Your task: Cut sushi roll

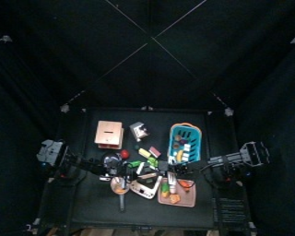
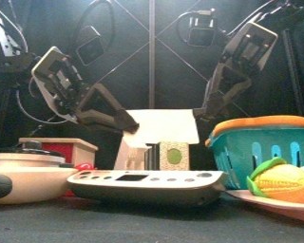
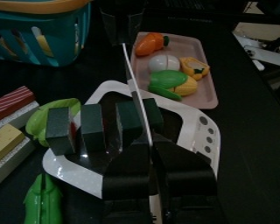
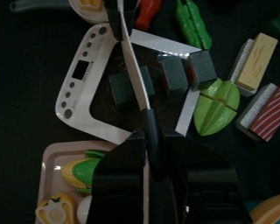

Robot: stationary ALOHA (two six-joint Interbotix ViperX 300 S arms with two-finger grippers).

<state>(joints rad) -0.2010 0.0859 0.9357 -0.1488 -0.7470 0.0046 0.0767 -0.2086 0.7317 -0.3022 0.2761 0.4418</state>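
Knife over sushi roll; risk of skewed cut or pieces shifting.

Sushi roll [image 4: 166, 77] lies in segments on the white toy cooktop [image 4: 78, 92], at 6 o'clock on the table. Right gripper [image 4: 149, 144] is clamped on the knife [image 4: 133, 70], blade across the roll. If the blade lands off a seam, pieces could skid. Left gripper [image 3: 140, 131] hovers over the roll; its jaws are closed on the knife too.

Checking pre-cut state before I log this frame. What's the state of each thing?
sushi roll: lying on the toy cooktop, pieces in a row, blade across it
knife: held, blade laid over the roll
right gripper: jaws shut on the knife
toy cooktop: flat on the table
basket: upright
tray: flat, holding toy food
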